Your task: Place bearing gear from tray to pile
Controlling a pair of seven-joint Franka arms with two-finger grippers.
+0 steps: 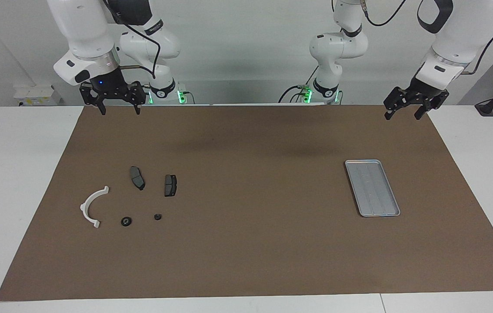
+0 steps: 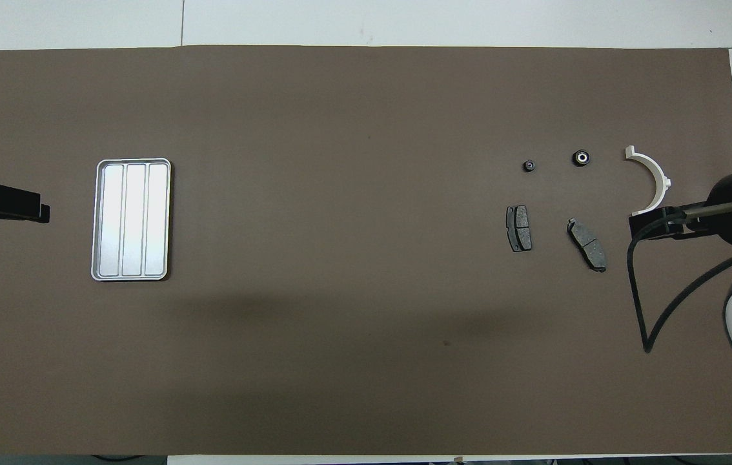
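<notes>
Across the white table [image 1: 20, 174] lies a brown mat [image 1: 255, 200] that carries everything, and the facing view shows more of the two arms, both raised over the mat's opposite short ends, well clear of any part. From overhead just the grippers' tips and some of the right arm's wrist show at the sides. At the left arm's end sits the tray [image 1: 372, 188], its ridged floor bare in both views. The left gripper [image 1: 404, 114] hangs with its fingers spread wide and nothing between them, over the middle of the mat's short edge near the tray. The right gripper [image 1: 119, 108] hangs likewise wide and holding nothing, over the mat's edge at the right arm's end. Below it on the mat is the pile: a white half-ring bracket [image 1: 92, 207] toward the right arm's end, with two dark plates [image 1: 137, 177] beside it, nearer to the robots. Two small round black parts lie farther from the robots than the plates: a bearing gear [image 1: 126, 221] just beside the bracket, and a smaller round part [image 1: 157, 216] beside that. Overhead, the bearing gear [image 2: 581, 157] shows a pale centre, and the right gripper's tip [image 2: 656, 226] overlaps one end of the bracket [image 2: 653, 177], though the facing view shows them well apart.
</notes>
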